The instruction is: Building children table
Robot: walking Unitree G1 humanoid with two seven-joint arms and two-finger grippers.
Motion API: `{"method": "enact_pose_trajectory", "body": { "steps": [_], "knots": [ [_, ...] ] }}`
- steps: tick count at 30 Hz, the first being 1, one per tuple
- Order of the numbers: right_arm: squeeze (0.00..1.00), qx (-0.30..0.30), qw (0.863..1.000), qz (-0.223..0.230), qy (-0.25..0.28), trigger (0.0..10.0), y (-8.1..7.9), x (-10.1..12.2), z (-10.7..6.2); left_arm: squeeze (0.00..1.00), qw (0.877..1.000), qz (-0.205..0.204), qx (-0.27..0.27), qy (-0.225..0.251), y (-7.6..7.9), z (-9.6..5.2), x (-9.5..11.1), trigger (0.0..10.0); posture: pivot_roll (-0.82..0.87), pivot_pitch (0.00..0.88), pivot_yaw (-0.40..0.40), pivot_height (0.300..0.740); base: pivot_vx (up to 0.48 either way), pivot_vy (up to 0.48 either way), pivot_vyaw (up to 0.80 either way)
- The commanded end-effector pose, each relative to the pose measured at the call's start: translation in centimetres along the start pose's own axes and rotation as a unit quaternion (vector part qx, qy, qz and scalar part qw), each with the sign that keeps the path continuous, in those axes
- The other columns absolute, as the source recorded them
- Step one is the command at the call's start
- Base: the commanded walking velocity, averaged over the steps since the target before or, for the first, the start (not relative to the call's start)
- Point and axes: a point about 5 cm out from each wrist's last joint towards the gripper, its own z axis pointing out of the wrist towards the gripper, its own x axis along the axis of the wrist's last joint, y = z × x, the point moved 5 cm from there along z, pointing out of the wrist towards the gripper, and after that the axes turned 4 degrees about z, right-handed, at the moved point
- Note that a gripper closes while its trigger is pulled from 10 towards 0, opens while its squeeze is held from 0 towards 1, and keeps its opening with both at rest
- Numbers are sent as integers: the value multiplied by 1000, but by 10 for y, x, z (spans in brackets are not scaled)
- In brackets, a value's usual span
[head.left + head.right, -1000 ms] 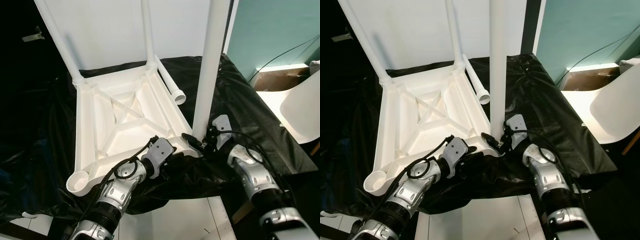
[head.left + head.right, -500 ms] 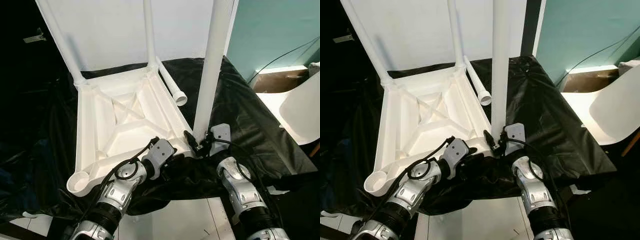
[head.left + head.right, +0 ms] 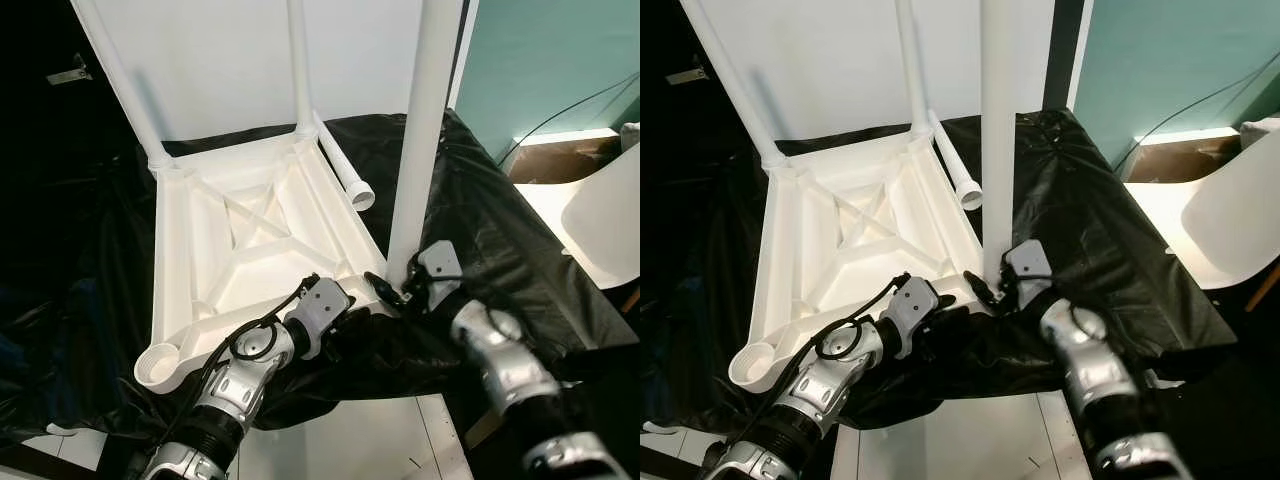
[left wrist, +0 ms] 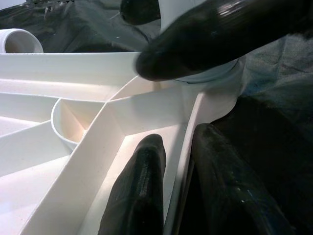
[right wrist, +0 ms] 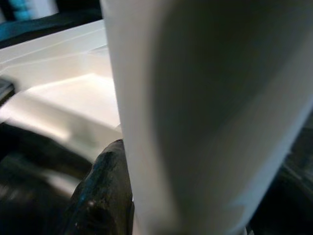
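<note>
1. Left hand (image 3: 350, 318), lower centre of the left eye view: clenched on the near rim of the upturned tabletop (image 3: 250, 250). In the left wrist view its two fingers (image 4: 142, 191) pinch the thin edge wall, one inside and one outside. Prob. bracing the top so it won't slide while the leg gets worked.
2. Right hand (image 3: 395, 293), just right of it: grasping the base of the upright leg (image 3: 420, 140) right where it meets the near-right corner socket. In the right wrist view one finger (image 5: 105, 196) lies flat against the tube; the other isn't clear. Low grip = best control for seating or twisting, I'd say. The arm is blurred.
3. Tabletop: white moulded plastic, smooth, semi-gloss, underside up, w/ raised ribs in an X pattern and a round socket at each corner. The near-left socket (image 3: 160, 362) is still empty: an open cup.
4. Black plastic sheet (image 3: 480, 230) under everything: crinkly, shiny, draped, likely to protect the surface. Can't tell if it's a desk or the floor beneath.
5. Loose leg (image 3: 342, 172), centre frame: a hollow white tube lying along the top's right edge, open end towards the camera. Likely meant for the empty socket.
6. Far side, upper left: two more legs already stand in the far corners, one (image 3: 115, 75) leaning left, one (image 3: 296, 65) nearly straight. A white panel (image 3: 220, 60) stands behind them.
7. Judgement: 3 of 4 legs in place, the third being finished.
</note>
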Motion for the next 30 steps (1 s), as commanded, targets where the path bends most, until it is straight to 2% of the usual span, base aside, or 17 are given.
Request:
{"method": "enact_pose_trajectory", "body": {
  "steps": [1, 3, 5, 11, 12, 13, 14, 20, 23, 24, 25, 26, 27, 28, 30],
  "knots": [
    [0, 59, 998, -4, -20, 10000, -11, -6, 1, 0, 997, -27, -37, -63, 18, -4, -34, 10000, -78, 0, 50, 740, 0, 0, 0],
    [0, 59, 998, -4, -20, 10000, -11, -6, 1, 0, 997, -27, -37, -63, 18, -4, -34, 10000, -78, 0, 50, 740, 0, 0, 0],
    [0, 56, 998, -8, -24, 10000, -1, -3, 0, 0, 997, -28, -35, -64, 18, -6, -35, 10000, -76, 0, 47, 740, 0, 0, 0],
    [0, 62, 997, -18, -32, 10000, 7, -1, -2, 0, 997, -29, -34, -64, 18, -6, -35, 10000, -74, 0, 45, 740, 0, 0, 0],
    [0, 69, 997, -16, -34, 2078, 8, -1, -3, 0, 997, -29, -33, -64, 19, -6, -35, 10000, -73, 0, 45, 740, 0, 0, 0],
    [0, 69, 997, -16, -34, 2078, 8, -1, -3, 0, 997, -29, -33, -64, 19, -6, -35, 10000, -73, 0, 45, 740, 0, 0, 0],
    [0, 80, 996, -15, -38, 0, 9, -2, -4, 0, 997, -29, -33, -63, 19, -5, -35, 10000, -73, 0, 45, 740, 0, 0, 0],
    [0, 93, 995, -7, -43, 0, 6, -5, -7, 0, 997, -29, -33, -63, 19, -5, -35, 10000, -75, 0, 47, 740, 0, 0, 0],
    [0, 75, 997, 10, -33, 0, 1, -8, -4, 0, 997, -28, -32, -64, 18, -5, -35, 10000, -75, 0, 46, 740, 0, 0, 0],
    [0, 33, 999, 23, -19, 0, 1, -8, 0, 0, 997, -28, -32, -64, 17, -5, -35, 10000, -74, 0, 44, 740, 0, 0, 0],
    [0, 33, 999, 23, -19, 0, 1, -8, 0, 0, 997, -28, -32, -64, 17, -5, -35, 10000, -74, 0, 44, 740, 0, 0, 0],
    [0, -10, 999, 35, -8, 0, 3, -8, 2, 0, 997, -29, -31, -63, 17, -5, -34, 10000, -74, 0, 44, 740, 0, 0, 0],
    [0, -82, 995, 48, 8, 0, 6, -9, 4, 0, 997, -29, -31, -63, 17, -5, -34, 10000, -74, 0, 44, 740, 0, 0, 0],
    [0, -82, 995, 48, 8, 0, 6, -9, 4, 0, 997, -29, -31, -63, 17, -5, -34, 10000, -74, 0, 44, 740, 0, 0, 0],
    [0, -144, 987, 62, 19, 0, 5, -12, 0, 0, 997, -29, -31, -63, 17, -5, -34, 10000, -74, 0, 43, 740, 0, 0, 0]
  ]
}}
